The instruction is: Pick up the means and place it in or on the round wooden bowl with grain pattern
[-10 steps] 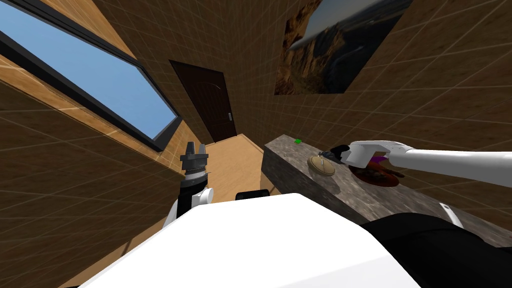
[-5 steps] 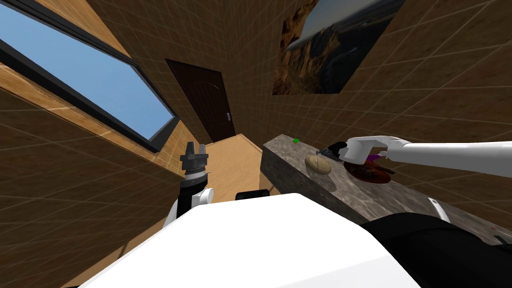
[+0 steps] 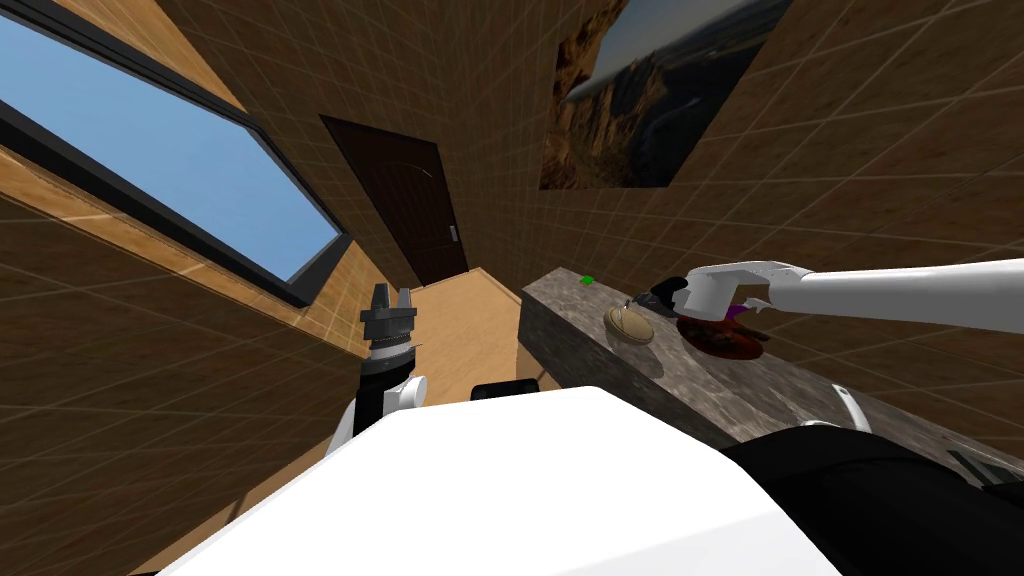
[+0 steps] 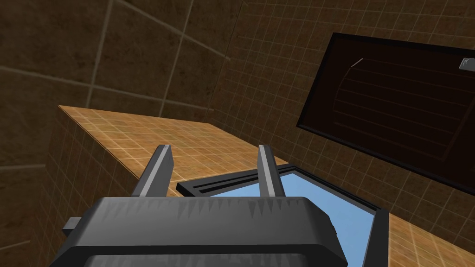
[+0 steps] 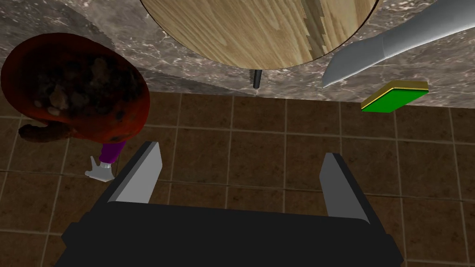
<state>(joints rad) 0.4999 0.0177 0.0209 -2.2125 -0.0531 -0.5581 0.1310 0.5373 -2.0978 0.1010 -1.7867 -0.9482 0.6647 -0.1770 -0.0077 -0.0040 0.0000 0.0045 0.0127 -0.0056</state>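
A round wooden bowl (image 3: 629, 326) (image 5: 250, 28) with grain lines sits on the marbled stone counter (image 3: 650, 385). A grey tapered blade-like piece (image 5: 385, 44) lies by the bowl's rim, and a serrated strip (image 5: 315, 21) shows inside the bowl with a short dark stub (image 5: 256, 78) under the rim. My right gripper (image 3: 660, 297) (image 5: 240, 155) hovers open just beside the bowl, nothing between its fingers. My left gripper (image 3: 389, 297) (image 4: 213, 155) is raised at the left, open and empty.
A dark red dish of brown food (image 3: 722, 338) (image 5: 76, 88) lies next to the bowl, with a purple-handled tool (image 5: 109, 155) sticking out. A small green pad (image 3: 587, 279) (image 5: 394, 96) rests farther along the counter. A brown tiled wall backs the counter; a dark door (image 3: 400, 205) stands beyond.
The head view has shifted slightly. My right hand has lifted a little away from the bowl. The left arm has stayed still.
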